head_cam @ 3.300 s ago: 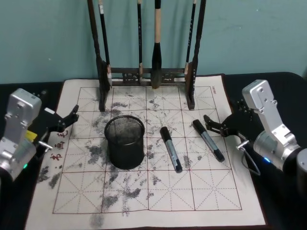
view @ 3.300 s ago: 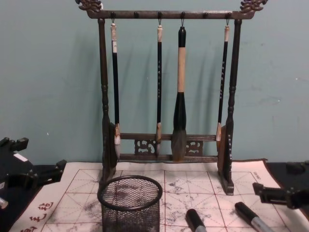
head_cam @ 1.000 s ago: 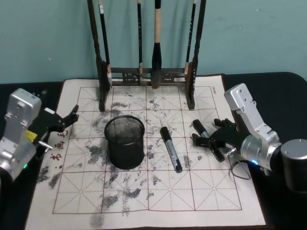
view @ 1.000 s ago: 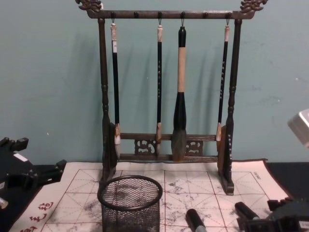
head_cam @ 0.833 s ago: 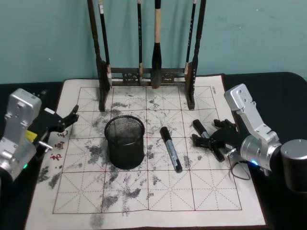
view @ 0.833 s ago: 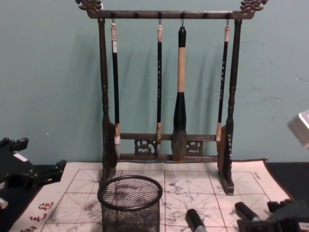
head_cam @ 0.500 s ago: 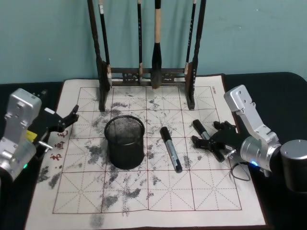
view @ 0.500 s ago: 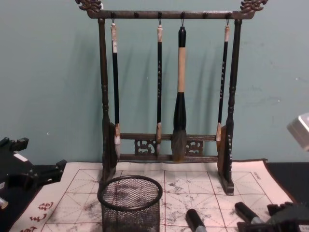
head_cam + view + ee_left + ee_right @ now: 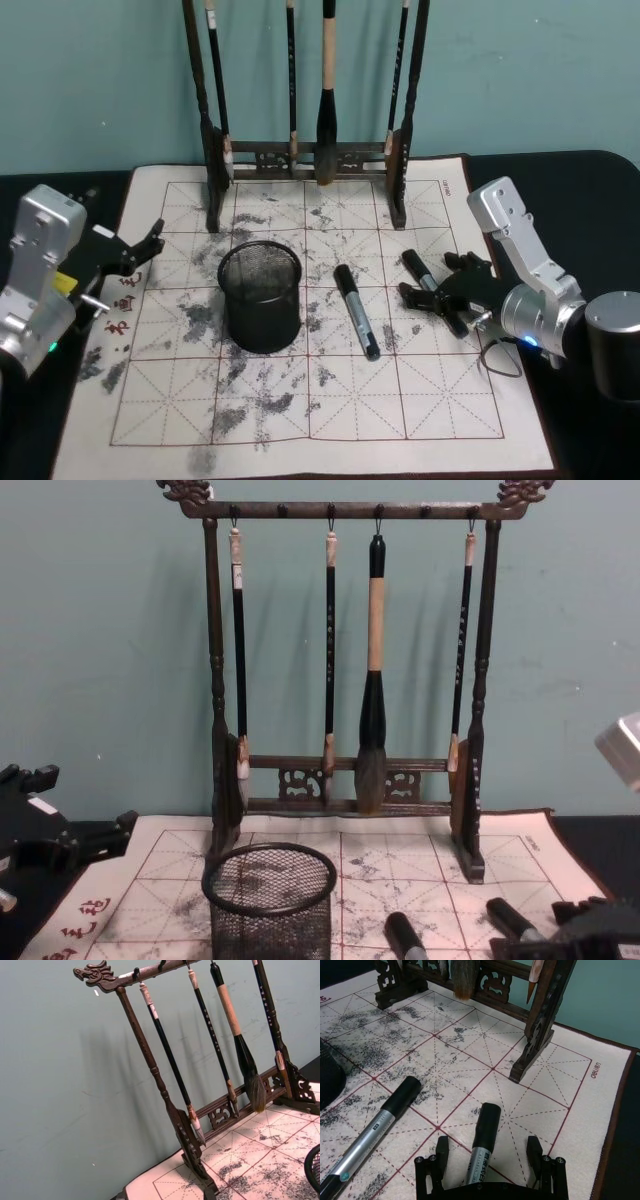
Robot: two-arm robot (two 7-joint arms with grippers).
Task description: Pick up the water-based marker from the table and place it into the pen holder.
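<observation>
Two black-capped, grey-barrelled water-based markers lie on the ink-stained mat. One marker (image 9: pixel 356 311) lies just right of the pen holder (image 9: pixel 262 322), a round black mesh cup standing upright. The other marker (image 9: pixel 416 268) lies farther right, and my right gripper (image 9: pixel 430 279) sits low over it, open. In the right wrist view this marker (image 9: pixel 487 1121) lies between the two fingers of the right gripper (image 9: pixel 488 1144), with a gap on each side. My left gripper (image 9: pixel 135 256) rests open at the mat's left edge, away from both markers.
A tall dark wooden brush rack (image 9: pixel 305 150) with several hanging brushes stands at the back of the mat (image 9: pixel 300 410). The chest view shows the pen holder (image 9: pixel 270 925) in front of it. Dark table borders the mat on both sides.
Over three seconds my right gripper came down and leftward from the mat's right edge to straddle the right marker. In the last second it barely moved. The left arm stayed still.
</observation>
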